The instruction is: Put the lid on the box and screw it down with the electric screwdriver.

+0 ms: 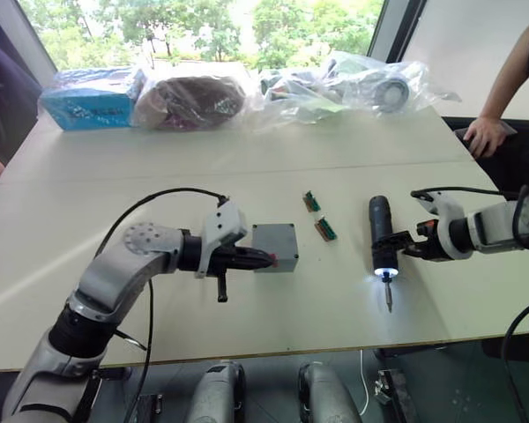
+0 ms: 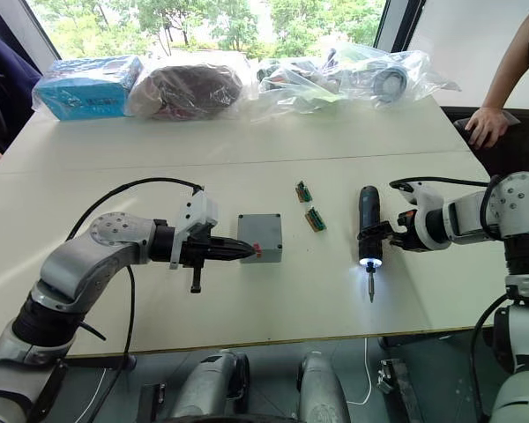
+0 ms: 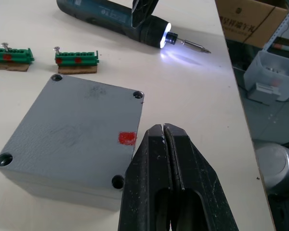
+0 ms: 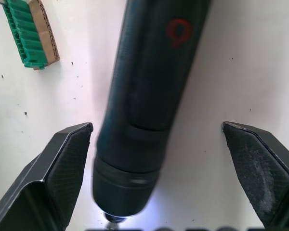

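The grey box [image 3: 58, 188] stands mid-table with the lid [image 3: 77, 127] lying on top of it, red mark and corner screw holes facing up. My left gripper [image 1: 266, 258] is shut with nothing in it, its tips at the lid's edge beside the red mark. To the right lies the electric screwdriver [image 1: 382, 231], flat on the table, its light on and its bit [image 1: 389, 296] pointing toward the table's front edge. My right gripper [image 4: 156, 139] is open, one finger on each side of the screwdriver's lit end, not closed on it.
Two green connector blocks [image 1: 311, 201] [image 1: 325, 230] lie between the box and the screwdriver. Plastic bags [image 1: 335, 88] and a blue package [image 1: 88, 106] line the far edge of the table. A person's hand [image 1: 483, 134] rests at the far right.
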### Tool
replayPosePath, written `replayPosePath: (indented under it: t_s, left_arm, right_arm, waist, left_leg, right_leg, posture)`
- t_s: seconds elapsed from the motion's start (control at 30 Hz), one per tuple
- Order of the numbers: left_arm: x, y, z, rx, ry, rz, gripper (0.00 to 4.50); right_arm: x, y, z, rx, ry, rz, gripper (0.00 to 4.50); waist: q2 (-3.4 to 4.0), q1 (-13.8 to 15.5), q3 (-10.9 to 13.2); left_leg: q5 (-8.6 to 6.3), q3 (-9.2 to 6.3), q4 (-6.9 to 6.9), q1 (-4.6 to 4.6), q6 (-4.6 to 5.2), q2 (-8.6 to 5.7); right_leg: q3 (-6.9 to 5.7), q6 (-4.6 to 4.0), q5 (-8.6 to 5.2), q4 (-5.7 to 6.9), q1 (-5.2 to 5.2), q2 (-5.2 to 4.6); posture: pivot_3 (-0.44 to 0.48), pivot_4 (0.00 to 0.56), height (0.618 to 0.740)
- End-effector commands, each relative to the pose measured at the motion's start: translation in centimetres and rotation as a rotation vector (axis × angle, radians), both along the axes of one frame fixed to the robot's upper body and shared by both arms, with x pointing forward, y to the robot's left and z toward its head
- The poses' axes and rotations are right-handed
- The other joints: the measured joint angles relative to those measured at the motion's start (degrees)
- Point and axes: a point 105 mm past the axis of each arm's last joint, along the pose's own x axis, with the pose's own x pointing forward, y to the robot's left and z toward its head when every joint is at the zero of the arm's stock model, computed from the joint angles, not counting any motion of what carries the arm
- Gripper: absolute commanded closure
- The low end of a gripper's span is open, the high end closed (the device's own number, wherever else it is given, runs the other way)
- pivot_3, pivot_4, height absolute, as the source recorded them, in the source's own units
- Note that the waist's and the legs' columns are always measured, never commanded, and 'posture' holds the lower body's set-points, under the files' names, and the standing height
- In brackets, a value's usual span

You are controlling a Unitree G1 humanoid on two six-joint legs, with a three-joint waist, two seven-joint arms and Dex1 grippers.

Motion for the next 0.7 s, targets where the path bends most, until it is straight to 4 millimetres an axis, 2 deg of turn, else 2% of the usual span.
replayPosePath:
  t_s: [0.03,0.1,0.17,0.23,0.3,0.43,0.53,0.7]
  left_arm:
    - [2.3,3.3,3.3,-0.051,-0.071,0.128,4.5]
    - [3.4,5.0,3.5,-0.048,-0.081,0.209,4.5]
    - [4.1,6.1,3.3,-0.046,-0.08,0.259,4.5]
    - [4.8,7.1,2.6,-0.031,-0.072,0.307,4.5]
    - [5.1,7.5,2.3,-0.019,-0.072,0.321,4.5]
    - [5.5,6.8,-0.4,0.063,-0.072,0.311,4.5]
    - [5.6,5.4,-1.4,0.063,-0.067,0.296,4.5]
    - [4.7,2.8,-2.6,0.063,-0.043,0.209,4.5]
  right_arm:
    - [0.9,1.1,6.1,-0.025,-0.275,0.097,0.05]
    - [0.4,3.4,8.6,0.041,-0.389,0.206,0.05]
    - [-0.4,5.3,9.7,0.095,-0.454,0.297,0.05]
    - [-1.8,7.9,9.8,0.121,-0.527,0.432,0.05]
    - [-2.5,8.8,9.6,0.124,-0.555,0.484,0.05]
    - [-5.2,13.2,4.9,-0.012,-0.609,0.751,0.05]
    - [-5.2,14.2,2.0,-0.046,-0.61,0.787,0.05]
    - [-5.2,15.8,-0.7,-0.049,-0.626,0.829,0.05]
  waist:
    - [0.03,-0.08,0.02]
    - [0.04,-0.22,0.02]
    - [0.04,-0.29,0.01]
    - [-0.02,-0.19,-0.01]
    - [-0.08,-0.17,-0.01]
    - [-0.11,0.6,-0.03]
    - [-0.12,1.01,-0.02]
    - [-0.16,1.05,-0.03]
  left_leg:
    - [0.0,0.0,0.0,-0.01,0.0,0.0]
    - [0.0,-0.02,0.0,0.0,0.0,0.01]
    - [0.0,-0.01,-0.01,0.04,0.0,0.02]
    - [0.0,-0.04,-0.03,0.04,0.0,0.08]
    - [0.0,-0.07,-0.04,0.04,0.0,0.11]
    - [0.0,-0.06,0.01,0.02,0.0,0.03]
    - [-0.01,-0.02,0.08,0.05,-0.01,-0.01]
    - [0.0,0.01,0.22,0.05,-0.02,-0.04]
  right_leg:
    - [0.0,0.01,0.0,0.02,-0.02,0.0]
    - [-0.02,0.03,0.02,0.05,-0.05,0.04]
    - [-0.02,0.05,0.02,0.06,-0.05,0.07]
    - [-0.04,0.07,0.03,0.06,-0.02,0.08]
    - [-0.07,0.1,0.05,0.07,0.0,0.09]
    - [-0.06,0.24,0.13,0.05,0.04,-0.02]
    - [-0.02,0.25,0.13,0.02,0.09,-0.07]
    - [0.02,0.24,0.14,0.03,0.12,-0.1]
  posture:
    - [0.0,0.15,0.74]
    - [0.0,0.15,0.74]
    - [0.0,0.15,0.74]
    - [0.0,0.15,0.74]
    - [0.0,0.15,0.74]
    - [0.0,0.15,0.74]
    - [0.0,0.15,0.74]
    - [0.0,0.15,0.74]
